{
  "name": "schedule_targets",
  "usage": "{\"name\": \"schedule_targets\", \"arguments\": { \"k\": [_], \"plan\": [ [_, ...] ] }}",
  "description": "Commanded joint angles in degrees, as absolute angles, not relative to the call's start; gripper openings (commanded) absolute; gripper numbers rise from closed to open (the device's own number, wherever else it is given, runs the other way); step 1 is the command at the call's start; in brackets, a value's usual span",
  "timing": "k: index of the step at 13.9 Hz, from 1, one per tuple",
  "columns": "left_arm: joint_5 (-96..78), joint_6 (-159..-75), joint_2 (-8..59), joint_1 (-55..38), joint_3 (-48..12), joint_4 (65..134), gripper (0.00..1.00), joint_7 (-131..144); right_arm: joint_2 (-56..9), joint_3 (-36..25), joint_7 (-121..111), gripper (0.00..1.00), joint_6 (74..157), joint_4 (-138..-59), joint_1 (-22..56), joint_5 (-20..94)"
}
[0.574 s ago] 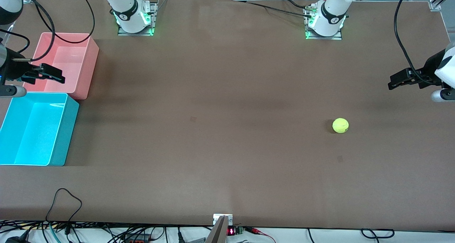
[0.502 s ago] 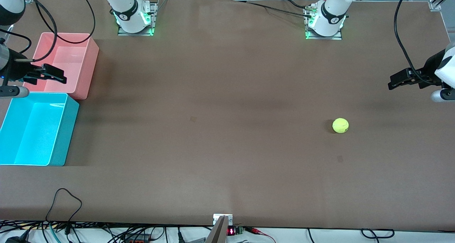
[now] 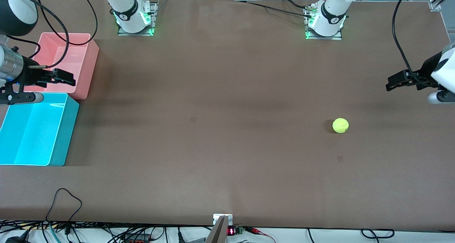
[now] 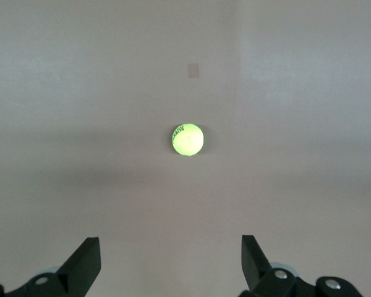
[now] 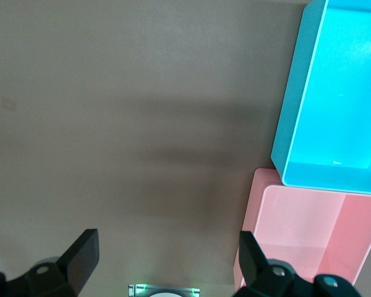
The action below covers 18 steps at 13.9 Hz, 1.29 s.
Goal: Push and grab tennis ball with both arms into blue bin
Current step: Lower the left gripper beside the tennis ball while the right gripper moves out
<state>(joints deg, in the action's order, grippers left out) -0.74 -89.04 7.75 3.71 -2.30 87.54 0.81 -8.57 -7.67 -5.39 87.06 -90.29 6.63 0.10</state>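
The tennis ball [image 3: 340,125] [image 4: 187,139] is lying on the bare table [image 3: 227,129] toward the left arm's end, touching nothing. The left gripper [image 3: 394,82] [image 4: 170,263] is hanging near that edge with its fingers spread wide, holding nothing. At the right arm's edge, the right gripper [image 3: 65,77] [image 5: 167,263] is hovering wide apart and empty over the pink bin [image 3: 73,54] [image 5: 309,241], which is touching the blue bin [image 3: 33,129] [image 5: 334,93].

The right gripper [image 3: 65,77] has shifted farther over the pink bin [image 3: 83,67].
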Motion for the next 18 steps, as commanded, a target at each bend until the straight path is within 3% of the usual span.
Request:
{"name": "schedule_targets", "arguments": {
  "k": [1, 5, 9, 10, 11, 12, 13, 15, 18],
  "plan": [
    [-1.33, -90.0, 14.39, 4.13, -1.85, 86.14, 1.0, -1.58, -8.88, -7.82, -5.54, 1.0, 84.56, -90.09, 6.59, 0.0],
    [-2.02, -95.26, 25.47, 9.04, -1.41, 83.32, 1.0, -18.24, -9.14, -7.82, -5.45, 1.0, 83.23, -90.09, 6.68, 0.09],
    [-2.46, -103.61, 29.7, 11.34, -1.58, 84.72, 1.0, -35.28, -9.05, -7.91, -5.1, 1.0, 83.23, -90.09, 6.68, 0.18],
    [-2.46, -103.97, 30.05, 11.69, -1.58, 86.03, 0.84, -38.12, -9.05, -7.91, -5.1, 1.0, 83.23, -90.09, 6.51, 0.18],
    [-1.76, -104.06, 29.8, 11.95, -1.58, 87.87, 0.53, -39.1, -9.05, -7.91, -5.1, 1.0, 83.23, -90.09, 6.42, 0.52],
    [-1.15, -103.89, 29.45, 11.87, -1.5, 89.8, 0.33, -40.16, -8.97, -7.91, -5.1, 1.0, 83.15, -90.09, 6.42, 0.53],
    [0.08, -103.97, 28.83, 11.87, -1.58, 91.48, 0.21, -43.65, -8.96, -7.91, -5.18, 1.0, 83.23, -90.09, 6.33, 0.88],
    [2.72, -105.2, 28.48, 11.87, -2.11, 92.46, 0.05, -56.96, -9.23, -7.91, -5.1, 1.0, 83.93, -90.17, 6.85, 1.05],
    [3.94, -108.44, 28.83, 11.69, -2.2, 94.2, 0.0, -64.59, -12.82, -7.82, -5.19, 1.0, 85.51, -90.61, 6.86, 1.05]
  ]
}}
